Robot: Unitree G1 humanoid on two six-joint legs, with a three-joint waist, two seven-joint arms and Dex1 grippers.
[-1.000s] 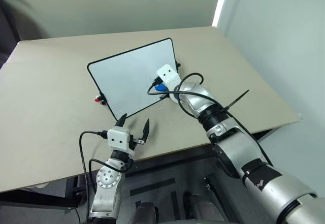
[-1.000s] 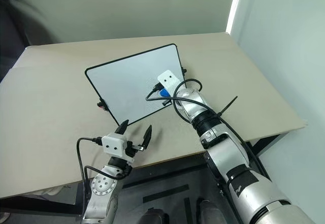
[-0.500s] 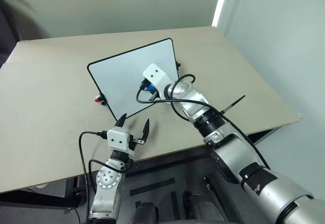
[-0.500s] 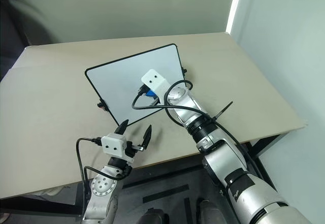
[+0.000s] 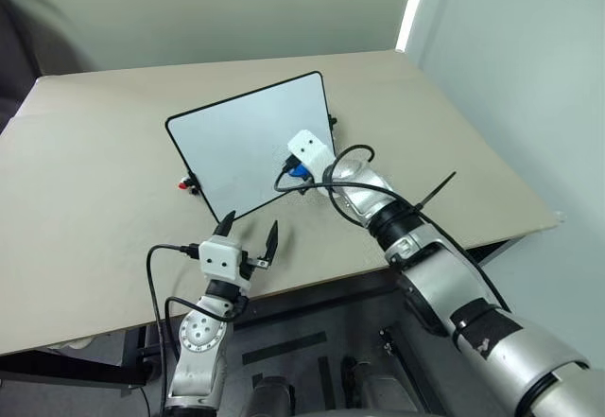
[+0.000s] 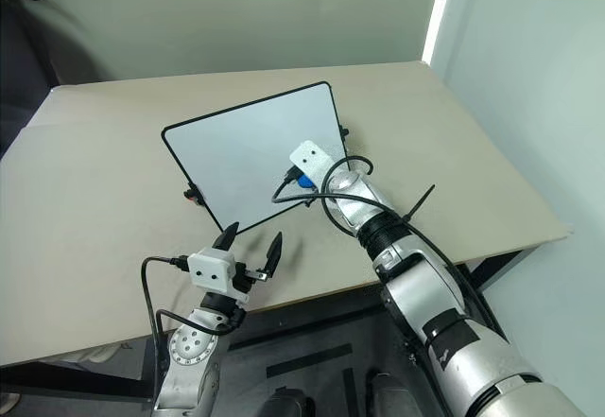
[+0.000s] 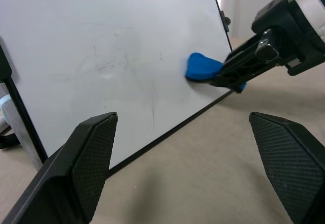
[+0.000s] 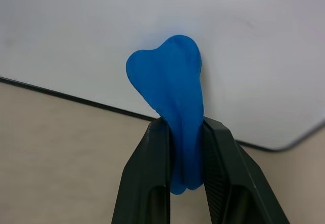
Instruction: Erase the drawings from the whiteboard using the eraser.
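My right pincer is clamped tight on the eraser, a squishy blue thing pinched between the two black fingers. From the left wrist view its tip looks pressed right against the whiteboard, low down near the bottom edge toward the right corner.

The board stands tilted up on the desk, propped on little feet, with a red-tipped knob at its left edge.

How far along? Pretty far, I'd say. From the head views the board reads as plain white. Up close in the left wrist view there are faint thin marks toward the middle of the board, like ghost strokes or smudges. I honestly can't tell if that's leftover drawings or just scuffs. I see no bold red scribbles anywhere.

So what's left, as I judge it: a pass over that faint patch in the middle, which is well away from where the eraser sits now.

My left pincer hangs over the near edge of the desk, in front of the board, spread wide, holding nothing, touching nothing.
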